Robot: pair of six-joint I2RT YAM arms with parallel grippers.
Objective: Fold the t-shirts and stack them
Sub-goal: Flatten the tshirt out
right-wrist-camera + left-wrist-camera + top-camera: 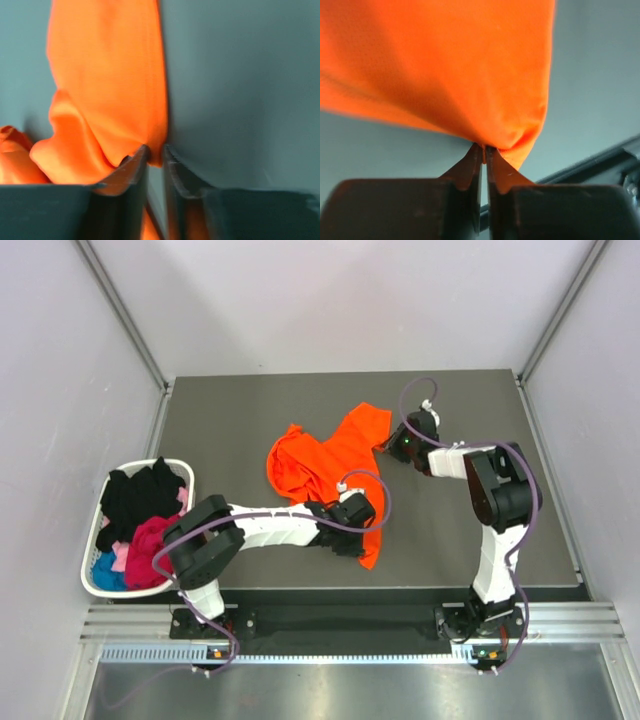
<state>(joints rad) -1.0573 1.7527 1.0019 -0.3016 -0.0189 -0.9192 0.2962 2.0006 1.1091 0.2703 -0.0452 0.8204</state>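
Observation:
The orange t-shirt (322, 462) lies crumpled in the middle of the grey table, one part trailing toward the front. My left gripper (362, 540) is shut on its near lower edge; in the left wrist view the cloth (445, 65) bunches up from the fingertips (472, 159) and lies on the table. My right gripper (388, 447) is shut on the shirt's right edge; in the right wrist view the orange cloth (105, 90) is pinched between the fingers (135, 165). Black, magenta and blue t-shirts (140, 515) lie heaped in a basket.
The white basket (188, 472) stands at the table's left edge. The grey table (250, 410) ends at a metal rail along the front (330, 625). White walls enclose the back and sides.

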